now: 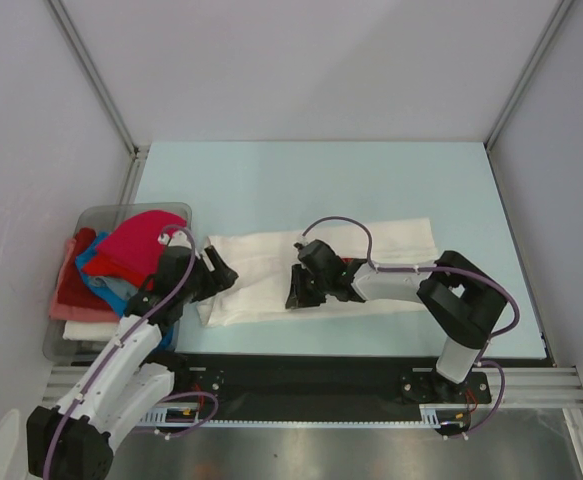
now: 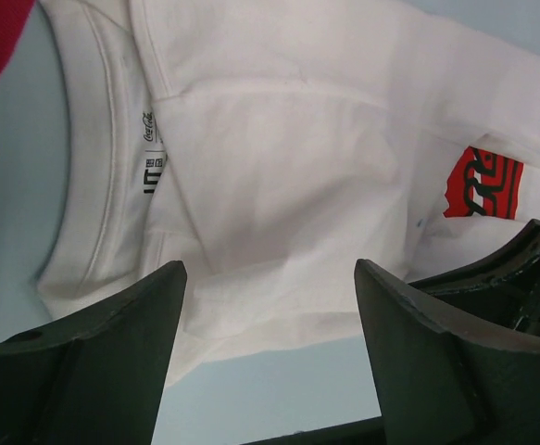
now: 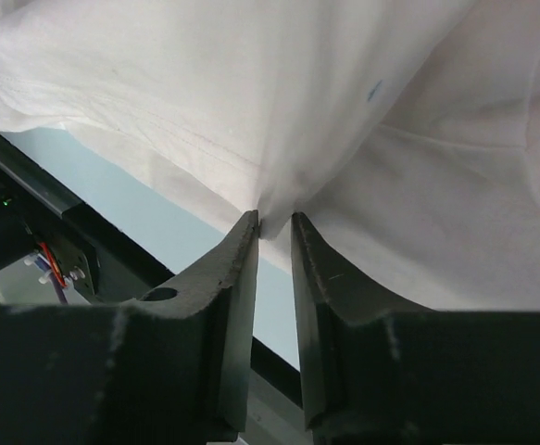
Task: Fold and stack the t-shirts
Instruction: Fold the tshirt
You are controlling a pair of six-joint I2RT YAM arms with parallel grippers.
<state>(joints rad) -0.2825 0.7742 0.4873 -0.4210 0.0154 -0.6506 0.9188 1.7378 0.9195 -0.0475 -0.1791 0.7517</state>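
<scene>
At the left edge of the table (image 1: 321, 180), the bin (image 1: 101, 212) held a magenta-red tee (image 1: 136, 245), a blue tee (image 1: 96, 275) and a pink tee (image 1: 71, 300), heaped together. The white t-shirt (image 1: 391, 240) lay on the table beside it. The left gripper (image 1: 223, 272) hung spread over its collar, and the right gripper (image 1: 299, 292) pinched its near edge.

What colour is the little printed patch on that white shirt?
Red, with dark script; the patch shows best in the left wrist view.
</scene>
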